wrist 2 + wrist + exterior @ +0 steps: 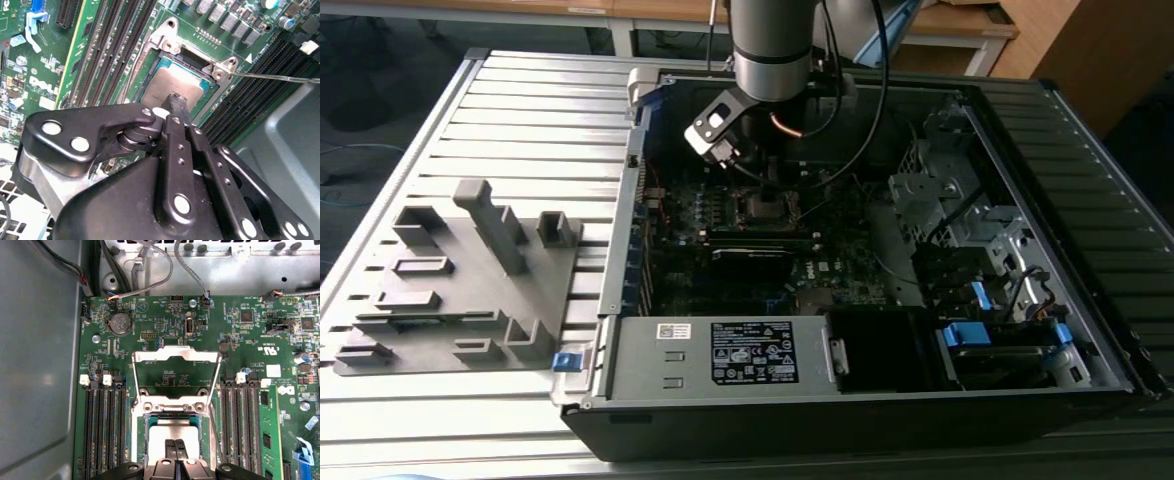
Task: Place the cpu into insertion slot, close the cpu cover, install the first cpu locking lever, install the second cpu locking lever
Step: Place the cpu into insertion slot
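Just under the gripper (175,444), the cpu (167,429) lies in the insertion slot (181,56).

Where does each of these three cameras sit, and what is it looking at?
Exterior view: off the arm, above the open case, looking down into it; the arm and gripper show.
Second wrist view: on the arm, looking past the gripper onto the cpu lying in the slot.
First wrist view: on the arm, looking over the gripper at the cpu and open cover.
Shared: both wrist views show the cpu at the shut gripper's tips.
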`<control>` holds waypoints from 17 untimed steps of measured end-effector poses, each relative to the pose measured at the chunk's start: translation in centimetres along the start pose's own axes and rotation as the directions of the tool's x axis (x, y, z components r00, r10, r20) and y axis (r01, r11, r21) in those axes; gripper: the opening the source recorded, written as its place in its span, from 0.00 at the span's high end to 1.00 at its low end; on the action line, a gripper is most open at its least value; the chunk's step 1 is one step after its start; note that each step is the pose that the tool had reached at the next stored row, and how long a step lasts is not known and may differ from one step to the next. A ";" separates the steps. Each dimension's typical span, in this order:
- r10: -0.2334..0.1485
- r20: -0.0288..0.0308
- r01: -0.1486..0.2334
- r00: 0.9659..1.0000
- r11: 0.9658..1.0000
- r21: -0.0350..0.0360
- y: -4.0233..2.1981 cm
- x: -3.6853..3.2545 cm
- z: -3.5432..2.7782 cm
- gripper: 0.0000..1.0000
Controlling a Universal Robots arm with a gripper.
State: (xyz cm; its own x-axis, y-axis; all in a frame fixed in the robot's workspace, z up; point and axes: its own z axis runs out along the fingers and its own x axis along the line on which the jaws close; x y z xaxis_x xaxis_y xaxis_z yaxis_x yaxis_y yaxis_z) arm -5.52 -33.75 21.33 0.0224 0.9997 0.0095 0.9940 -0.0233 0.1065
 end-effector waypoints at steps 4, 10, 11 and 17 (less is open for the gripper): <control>0.000 0.001 0.000 1.000 0.999 0.033 0.04 -0.01 0.01 0.89; 0.000 0.001 -0.001 1.000 0.999 0.036 0.01 0.00 0.35 0.89; 0.000 0.001 0.000 1.000 0.999 0.036 0.00 -0.01 0.51 0.89; 0.000 0.001 0.000 1.000 0.999 0.036 -0.04 0.41 0.84 0.89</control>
State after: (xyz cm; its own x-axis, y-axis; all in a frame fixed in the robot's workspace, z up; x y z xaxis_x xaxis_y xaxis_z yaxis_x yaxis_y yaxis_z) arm -5.47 -33.33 20.49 0.0229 0.9997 0.0086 0.9972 -0.0235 0.0703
